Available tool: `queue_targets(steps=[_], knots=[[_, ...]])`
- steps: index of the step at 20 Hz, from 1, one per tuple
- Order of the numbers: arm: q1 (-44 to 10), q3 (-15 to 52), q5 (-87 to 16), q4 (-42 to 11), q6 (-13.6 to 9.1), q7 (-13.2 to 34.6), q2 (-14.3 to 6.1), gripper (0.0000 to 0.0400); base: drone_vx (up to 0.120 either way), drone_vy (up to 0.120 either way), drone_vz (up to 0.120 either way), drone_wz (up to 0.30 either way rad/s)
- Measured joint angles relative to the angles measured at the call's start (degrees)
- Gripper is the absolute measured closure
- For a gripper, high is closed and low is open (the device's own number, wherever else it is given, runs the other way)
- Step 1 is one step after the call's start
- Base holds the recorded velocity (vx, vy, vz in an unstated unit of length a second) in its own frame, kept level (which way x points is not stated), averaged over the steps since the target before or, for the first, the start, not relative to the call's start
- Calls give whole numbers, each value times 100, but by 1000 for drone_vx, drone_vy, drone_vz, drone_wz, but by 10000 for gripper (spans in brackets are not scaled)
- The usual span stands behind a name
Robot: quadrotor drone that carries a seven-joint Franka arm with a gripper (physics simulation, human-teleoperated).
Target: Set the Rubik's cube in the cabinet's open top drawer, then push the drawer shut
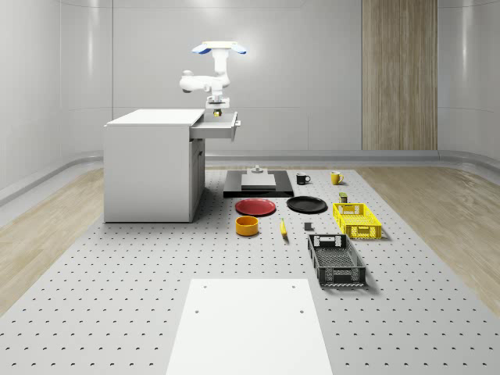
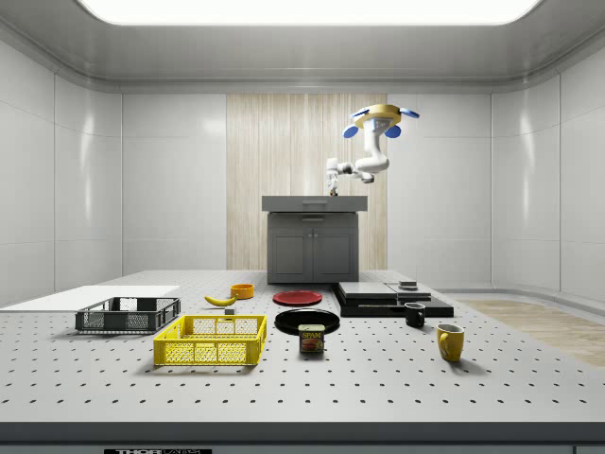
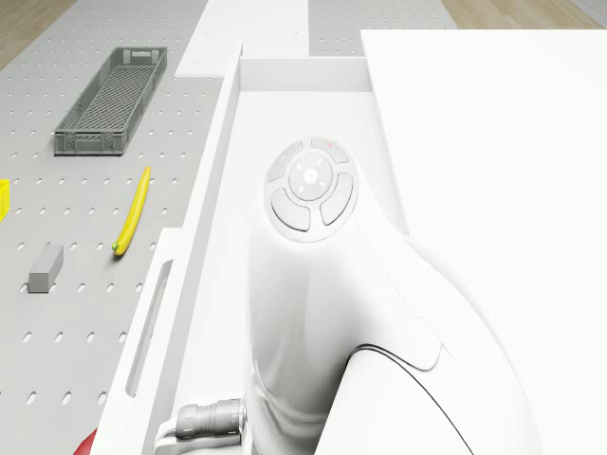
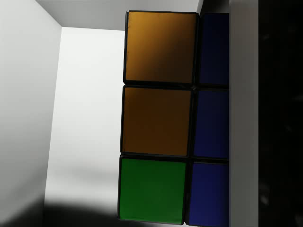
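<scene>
Hovering over the cabinet's (image 1: 152,164) pulled-out top drawer (image 1: 221,127), the drone (image 1: 219,49) hangs its arm (image 1: 205,80) straight down so the gripper (image 1: 215,112) sits just above the drawer's opening. Gripper is closed on the cube (image 4: 158,118): wrist view has orange, green and blue tiles pressed close against a dark finger (image 4: 279,113), white drawer wall and floor beyond. Whole-scene view shows a yellowish speck at the gripper tip, at or just above the rim. Cube looks carried, not yet released; held low, I judge, so it drops cleanly inside the walls. Whether it touches the drawer floor, cannot tell.

Drawer juts from the cabinet toward 3 o'clock in the whole-scene view, fully open, handle face outward, leaving that face free for the later push.

Bench (image 1: 117,297) is grey, perforated with a regular hole grid, a white panel at 6 o'clock. Room: pale glossy wall panels, one wood-grain strip, wood floor around the bench.
</scene>
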Motion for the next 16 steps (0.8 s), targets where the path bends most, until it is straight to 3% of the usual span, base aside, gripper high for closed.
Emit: queue_targets(steps=[15,16], knots=[[-231,-1238,-1179,247,343,56,50,109,0,0,0,0],[-249,-1309,-1253,267,358,74,60,85,0,0,0,0]])
